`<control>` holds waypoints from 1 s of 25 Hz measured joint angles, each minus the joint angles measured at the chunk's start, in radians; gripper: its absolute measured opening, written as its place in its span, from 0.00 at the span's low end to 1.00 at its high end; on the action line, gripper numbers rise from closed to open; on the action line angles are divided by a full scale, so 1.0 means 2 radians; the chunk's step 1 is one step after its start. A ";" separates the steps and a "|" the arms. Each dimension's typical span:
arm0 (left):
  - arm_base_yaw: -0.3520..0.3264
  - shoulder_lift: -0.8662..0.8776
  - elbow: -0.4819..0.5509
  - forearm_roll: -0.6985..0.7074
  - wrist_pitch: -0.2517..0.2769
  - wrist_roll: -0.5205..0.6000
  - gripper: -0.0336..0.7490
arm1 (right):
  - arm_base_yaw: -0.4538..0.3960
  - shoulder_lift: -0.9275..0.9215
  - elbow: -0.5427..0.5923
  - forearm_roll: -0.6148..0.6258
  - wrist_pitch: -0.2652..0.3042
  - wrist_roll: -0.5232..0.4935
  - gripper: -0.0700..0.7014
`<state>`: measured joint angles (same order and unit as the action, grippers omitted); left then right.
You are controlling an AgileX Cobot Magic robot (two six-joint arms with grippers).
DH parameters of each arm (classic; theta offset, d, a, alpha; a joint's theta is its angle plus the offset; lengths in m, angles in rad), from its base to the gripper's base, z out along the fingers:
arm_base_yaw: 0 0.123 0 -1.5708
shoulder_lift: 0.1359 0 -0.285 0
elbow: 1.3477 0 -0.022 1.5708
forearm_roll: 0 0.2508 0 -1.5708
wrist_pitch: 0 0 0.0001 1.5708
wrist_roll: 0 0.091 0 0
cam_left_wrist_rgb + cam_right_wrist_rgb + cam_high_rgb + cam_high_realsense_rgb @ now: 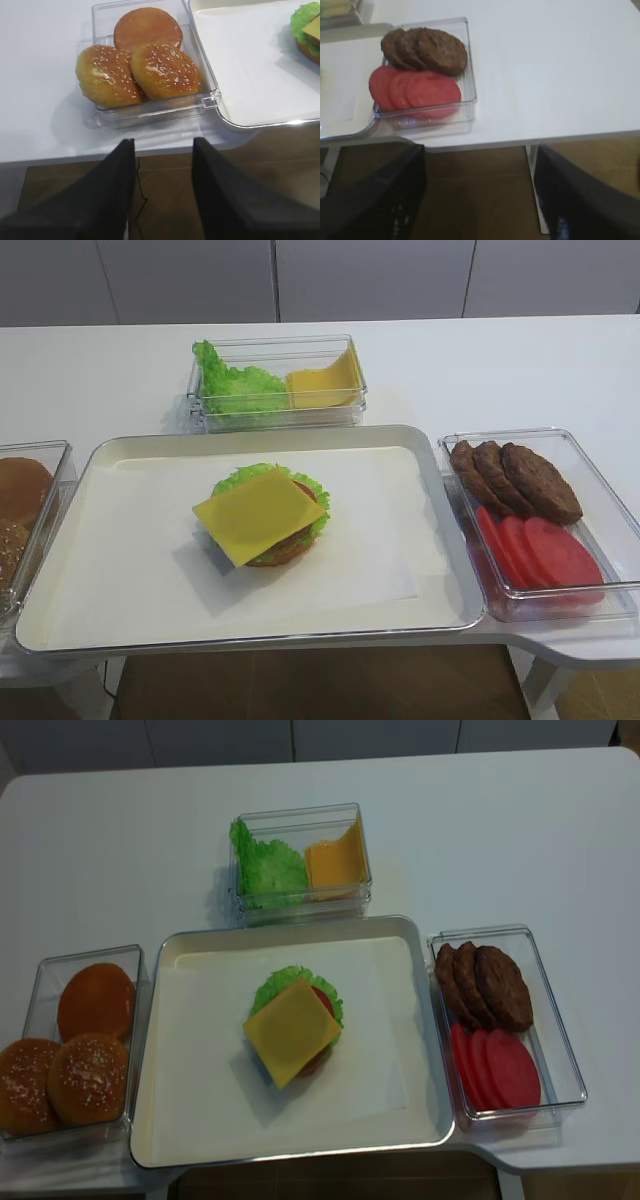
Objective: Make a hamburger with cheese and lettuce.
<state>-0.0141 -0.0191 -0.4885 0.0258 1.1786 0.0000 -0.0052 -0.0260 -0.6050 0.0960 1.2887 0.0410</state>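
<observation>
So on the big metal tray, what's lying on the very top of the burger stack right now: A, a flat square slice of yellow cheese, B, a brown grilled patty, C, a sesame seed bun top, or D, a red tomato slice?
A: the flat square yellow cheese slice covers the hamburger stack on the metal tray, with green lettuce frill, a red tomato edge and the brown bun bottom peeking out beneath it.

The left hand [162, 195] has two broad, flat black fingers with a matte finish. The right hand [480, 200] looks alike, its black fingers [385, 200] blurred but faintly ribbed inside.
</observation>
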 joint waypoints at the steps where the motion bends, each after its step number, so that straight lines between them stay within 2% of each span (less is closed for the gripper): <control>1: 0.000 0.000 0.000 0.000 0.000 0.000 0.41 | 0.000 0.000 0.010 -0.002 -0.001 -0.006 0.75; 5: 0.000 0.000 0.000 0.000 0.000 0.000 0.41 | 0.000 0.000 0.039 -0.017 -0.026 -0.020 0.75; 11: 0.000 0.000 0.000 0.000 0.000 0.000 0.41 | 0.000 0.000 0.053 -0.033 -0.070 -0.020 0.75; 25: 0.000 0.000 0.000 0.000 0.000 0.000 0.41 | 0.000 0.000 0.063 -0.024 -0.071 -0.020 0.75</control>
<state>-0.0141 -0.0191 -0.4885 0.0258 1.1786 0.0000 -0.0052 -0.0260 -0.4784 0.0484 1.1471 0.0000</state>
